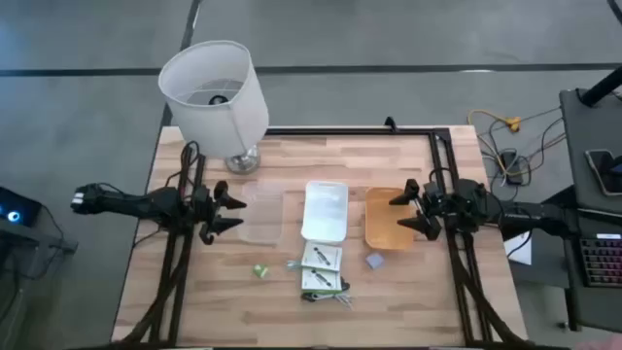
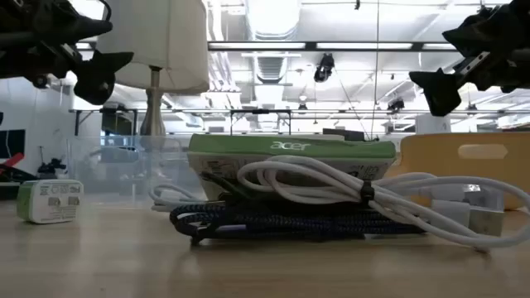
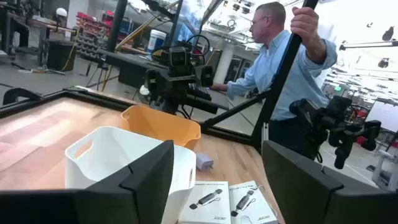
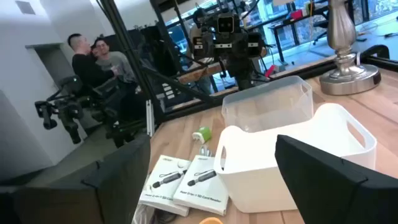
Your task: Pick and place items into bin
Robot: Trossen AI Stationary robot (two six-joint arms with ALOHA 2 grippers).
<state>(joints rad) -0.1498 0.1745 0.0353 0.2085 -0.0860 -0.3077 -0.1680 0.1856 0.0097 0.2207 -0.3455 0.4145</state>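
- White bin (image 1: pixel 326 210): mid-table, my landmark; nothing visible inside it.
- Clear bin (image 1: pixel 260 215): just beside the white bin, on my left arm's side.
- Orange bin (image 1: pixel 388 219): just beside the white bin, on my right arm's side.
- My left gripper (image 1: pixel 225 211): above the table at the clear bin's outer side, fingers spread, holding nothing.
- My right gripper (image 1: pixel 409 210): over the orange bin's outer edge, fingers spread, holding nothing.
- Two white packets (image 1: pixel 321 267): flat on the table, near the white bin's front end, touching each other.
- Coiled cables (image 2: pixel 331 203): at the packets' front edge.
- Green piece (image 1: pixel 259 271): on the table beside the packets, on the clear bin's side.
- Grey-blue cube (image 1: pixel 374 261): on the table near the orange bin's front end.
- Lamp (image 1: pixel 216 95): behind the clear bin.
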